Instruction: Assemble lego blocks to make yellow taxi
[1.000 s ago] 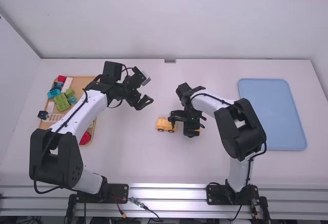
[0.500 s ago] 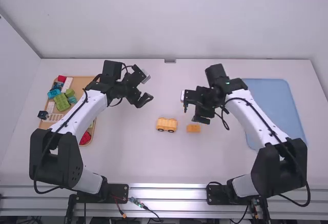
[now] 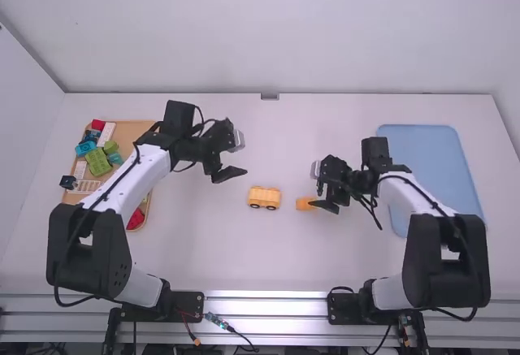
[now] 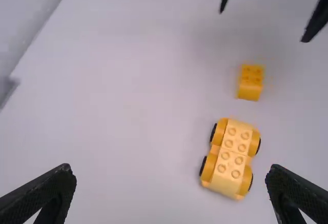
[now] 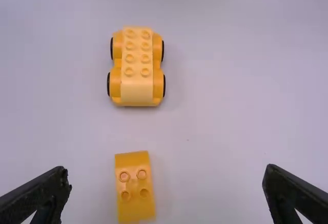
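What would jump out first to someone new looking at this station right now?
Probably the yellow four-wheeled toy car base with studs on top, standing on the white table between the two arms. Next, the small orange-yellow studded block beside it, with the right arm's open black two-finger end effector close by. The wooden tray of colourful bricks at the far left also draws the eye.

The yellow wheeled base, black-tyred and studded on top, stands on its wheels on the worktop. Just beside it, apart, the smaller orange-yellow block lies studs up, four studs between smooth ends.
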You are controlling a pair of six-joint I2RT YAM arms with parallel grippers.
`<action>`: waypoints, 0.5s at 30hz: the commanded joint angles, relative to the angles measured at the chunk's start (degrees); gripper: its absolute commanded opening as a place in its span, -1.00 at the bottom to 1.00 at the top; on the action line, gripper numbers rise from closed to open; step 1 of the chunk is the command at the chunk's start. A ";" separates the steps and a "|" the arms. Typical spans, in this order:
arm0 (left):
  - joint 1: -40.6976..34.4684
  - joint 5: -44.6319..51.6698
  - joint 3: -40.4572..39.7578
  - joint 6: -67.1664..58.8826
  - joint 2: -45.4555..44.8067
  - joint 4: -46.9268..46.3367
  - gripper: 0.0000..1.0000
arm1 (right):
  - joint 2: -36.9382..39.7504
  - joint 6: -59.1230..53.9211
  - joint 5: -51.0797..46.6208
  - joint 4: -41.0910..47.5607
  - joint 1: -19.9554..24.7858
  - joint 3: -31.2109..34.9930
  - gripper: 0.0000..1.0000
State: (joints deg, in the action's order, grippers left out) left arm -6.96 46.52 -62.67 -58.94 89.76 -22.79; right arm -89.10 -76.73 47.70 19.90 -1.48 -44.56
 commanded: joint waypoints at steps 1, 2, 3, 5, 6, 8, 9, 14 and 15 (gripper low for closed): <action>0.22 8.13 4.66 -11.69 0.14 2.05 0.98 | -0.46 2.86 4.44 -3.85 0.42 4.68 0.99; 0.22 9.84 6.45 -13.25 0.64 4.28 0.98 | -0.46 3.21 5.35 -6.75 0.39 6.67 0.99; 0.22 11.91 8.72 -14.53 1.27 7.54 0.98 | -0.46 3.32 6.19 -10.32 0.31 8.81 0.99; 0.22 14.93 12.41 -14.58 2.63 13.62 0.98 | -0.46 4.31 6.45 -16.55 0.11 12.28 0.99; 0.22 16.09 13.84 -13.90 3.57 16.41 0.98 | -0.46 5.53 6.12 -19.21 -0.13 13.55 0.99; 0.20 19.10 16.50 -11.58 6.28 22.67 0.98 | -0.46 10.43 3.69 -27.30 -0.50 17.18 0.98; 0.20 19.39 16.63 -11.30 6.47 23.06 0.98 | -0.46 10.75 3.43 -27.82 -0.48 17.42 0.99; -1.20 22.53 17.25 -6.27 13.16 30.88 0.98 | -0.46 13.20 0.81 -38.34 -0.37 22.91 0.99; -1.66 23.17 16.76 -6.47 14.69 30.77 0.98 | -0.48 12.20 1.97 -38.99 -0.37 23.61 0.99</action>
State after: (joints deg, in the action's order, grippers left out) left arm -7.68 65.06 -45.25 -67.09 102.50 7.94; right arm -89.10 -65.47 48.90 -18.59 -1.85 -22.33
